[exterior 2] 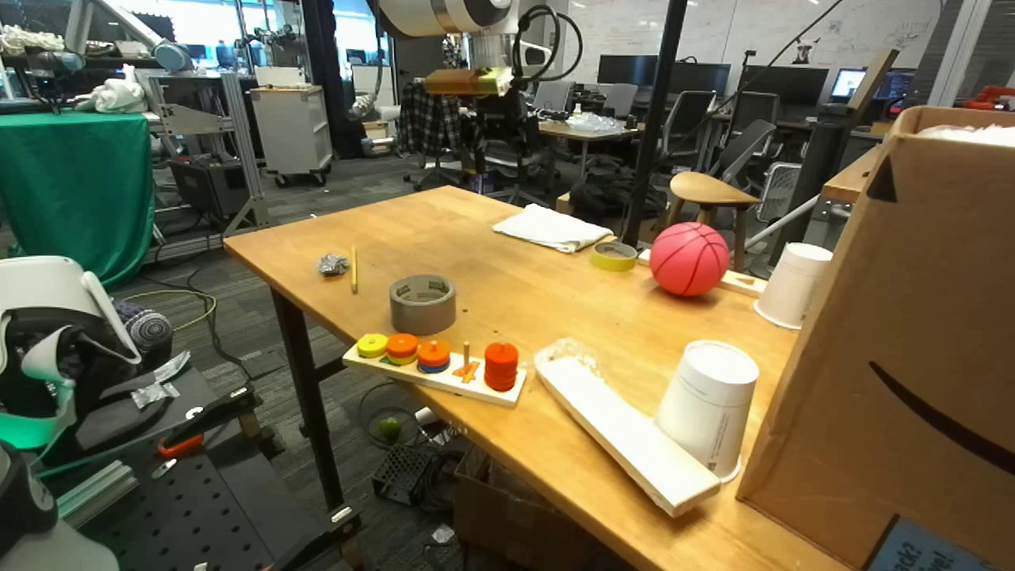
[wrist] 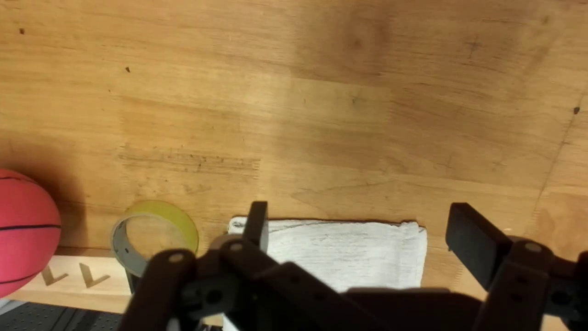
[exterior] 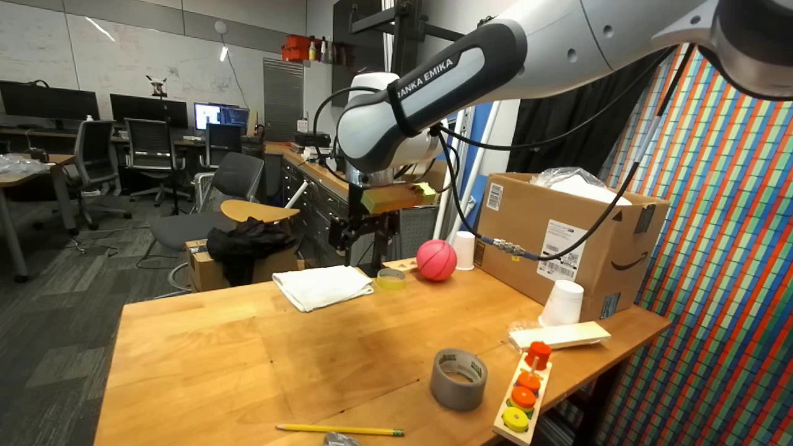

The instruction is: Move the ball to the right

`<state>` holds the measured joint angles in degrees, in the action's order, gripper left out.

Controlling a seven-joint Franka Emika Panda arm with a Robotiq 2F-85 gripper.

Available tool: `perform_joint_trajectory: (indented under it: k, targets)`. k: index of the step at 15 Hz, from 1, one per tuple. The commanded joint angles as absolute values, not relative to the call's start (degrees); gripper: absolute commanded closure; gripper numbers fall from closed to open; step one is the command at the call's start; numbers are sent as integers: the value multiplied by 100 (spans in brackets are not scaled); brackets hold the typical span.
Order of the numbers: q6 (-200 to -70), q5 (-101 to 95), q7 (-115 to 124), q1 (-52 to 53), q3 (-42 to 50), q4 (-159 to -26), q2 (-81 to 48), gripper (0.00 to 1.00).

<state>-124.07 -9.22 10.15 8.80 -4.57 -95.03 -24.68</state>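
The round pink ball (exterior: 436,260), ringed with thin dark seams, rested at the far right of your wooden worktop (exterior: 310,353), between a yellow tape roll (exterior: 391,283) and an upturned white cup (exterior: 464,250). Your gripper (wrist: 360,225) hung above the far side, its jaws released and spread wide; in the wrist view a folded white cloth (wrist: 344,253) showed between them. On the right, an open brown cardboard box (exterior: 520,217) held crumpled clear plastic (exterior: 560,175) and bore a shipping label (exterior: 565,234), too small to read, plus a curved-arrow logo (exterior: 629,266). In an exterior view, a grey tape roll (exterior: 458,387) stood near right beside a wooden board (exterior: 513,436) with red, orange and yellow discs (exterior: 523,397); its orange numeral 4 (exterior 2: 466,371) was readable. Your arm (exterior: 468,68) read "EMIKA" after a partly obscured word.
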Motion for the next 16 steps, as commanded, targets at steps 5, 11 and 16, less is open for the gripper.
perform_joint_trajectory:
  k: [5,11,16]
  targets:
    - [-12583,-375,283,319,-314,-9200,-3089,0]
    - [-12738,-447,-37,125,-171,-8581,-3591,0]
    - [-13569,-1079,-353,296,16,-8697,-3500,0]
